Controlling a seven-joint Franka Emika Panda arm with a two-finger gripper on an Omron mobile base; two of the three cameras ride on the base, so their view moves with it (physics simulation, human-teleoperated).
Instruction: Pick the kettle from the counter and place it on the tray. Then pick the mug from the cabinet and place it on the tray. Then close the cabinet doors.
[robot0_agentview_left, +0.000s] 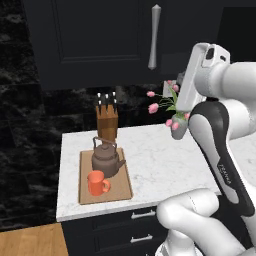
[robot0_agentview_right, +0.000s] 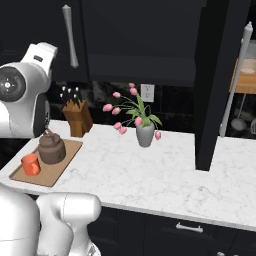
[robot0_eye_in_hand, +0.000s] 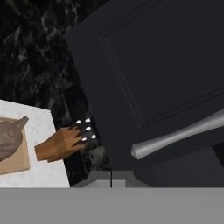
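Left base view: a white marble desk (robot0_agentview_left: 165, 155) over dark drawers, against a black stone wall. A wooden tray (robot0_agentview_left: 86, 196) lies near the desk's left end, carrying the brown kettle (robot0_agentview_left: 106, 157) and, just in front of it, the orange mug (robot0_agentview_left: 97, 183). A knife block (robot0_agentview_left: 107, 122) stands behind the tray. Above hangs a dark cabinet door (robot0_agentview_left: 95, 37).

Right base view: a vase of pink tulips (robot0_agentview_right: 144, 131) stands to the right of the tray; further right, a second cabinet door (robot0_agentview_right: 220, 85) stands open.

Hand view: the door's silver handle (robot0_eye_in_hand: 179, 135) is close; the gripper's fingers are together, holding nothing.
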